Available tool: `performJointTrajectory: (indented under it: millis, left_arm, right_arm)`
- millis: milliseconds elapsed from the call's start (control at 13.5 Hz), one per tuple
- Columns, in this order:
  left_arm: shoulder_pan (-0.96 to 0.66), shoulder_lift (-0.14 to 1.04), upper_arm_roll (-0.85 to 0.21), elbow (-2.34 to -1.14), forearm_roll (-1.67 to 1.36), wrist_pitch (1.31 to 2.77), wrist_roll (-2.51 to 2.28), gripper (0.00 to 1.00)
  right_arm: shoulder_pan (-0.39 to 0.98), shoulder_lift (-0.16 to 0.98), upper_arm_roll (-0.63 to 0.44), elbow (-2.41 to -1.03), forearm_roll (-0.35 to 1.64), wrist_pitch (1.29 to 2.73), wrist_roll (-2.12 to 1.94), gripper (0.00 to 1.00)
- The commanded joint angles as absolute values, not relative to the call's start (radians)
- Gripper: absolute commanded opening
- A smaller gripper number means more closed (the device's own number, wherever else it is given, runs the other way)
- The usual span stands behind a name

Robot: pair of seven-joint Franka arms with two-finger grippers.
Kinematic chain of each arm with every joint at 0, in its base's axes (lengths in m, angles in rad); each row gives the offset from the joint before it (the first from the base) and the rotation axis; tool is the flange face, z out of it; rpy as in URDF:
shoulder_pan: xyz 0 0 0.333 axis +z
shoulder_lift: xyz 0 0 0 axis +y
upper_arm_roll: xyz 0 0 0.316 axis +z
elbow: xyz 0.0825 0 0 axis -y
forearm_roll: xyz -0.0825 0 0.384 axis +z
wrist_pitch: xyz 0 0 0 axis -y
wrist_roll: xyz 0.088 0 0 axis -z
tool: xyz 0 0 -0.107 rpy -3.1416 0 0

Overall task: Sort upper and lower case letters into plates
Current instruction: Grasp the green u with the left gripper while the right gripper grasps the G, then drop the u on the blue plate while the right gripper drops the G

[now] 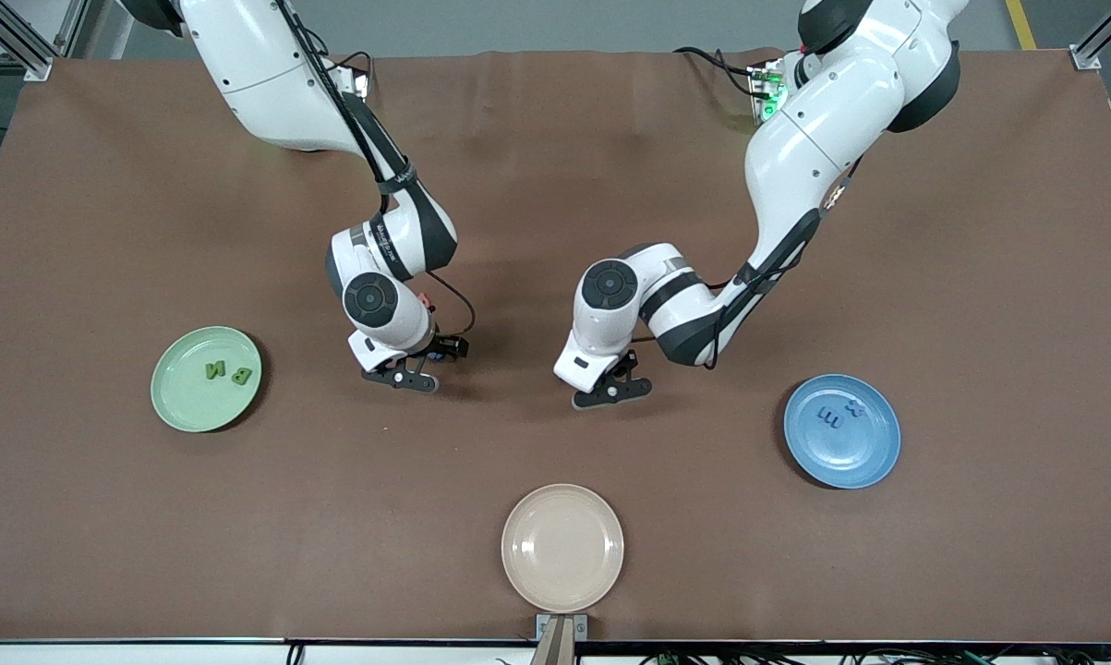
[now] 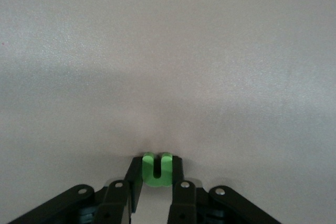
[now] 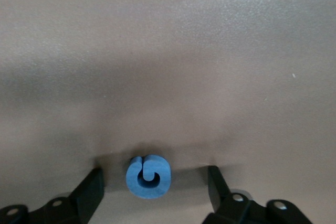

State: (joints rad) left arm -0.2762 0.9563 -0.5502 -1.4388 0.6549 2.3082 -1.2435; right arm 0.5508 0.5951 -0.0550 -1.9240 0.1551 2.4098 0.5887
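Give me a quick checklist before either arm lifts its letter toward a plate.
1. Left gripper shut on the small green U-shaped toy letter: ok.
2. Right gripper around the small blue curled toy letter: fingers stand apart from it, not gripping: not ok.
3. Light green round plate, toward the right arm's end, holds two green letters with bare room: ok.
4. Blue round plate, toward the left arm's end, holds two blue letters with bare room: ok.
5. Whether each letter is upper or lower case: cannot tell.
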Motion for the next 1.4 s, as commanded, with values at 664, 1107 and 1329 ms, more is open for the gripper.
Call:
performJointTrajectory:
  millis: [664,1107,1329]
  left_arm:
    - [0.009,0.77,-0.541,-1.512,0.689,2.218,-1.171,0.0]
    - [0.195,0.721,-0.545,-1.612,0.69,2.134,-0.962,0.01]
    - [0.241,0.739,-0.543,-1.615,0.69,2.134,-0.959,0.28]
  right_arm:
    - [0.538,0.545,-0.055,-1.957,0.173,2.386,0.598,0.17]
    - [0.378,0.382,-0.093,-1.937,0.052,2.152,0.361,0.17]
    - [0.224,0.325,-0.097,-1.982,0.002,2.138,0.144,0.17]
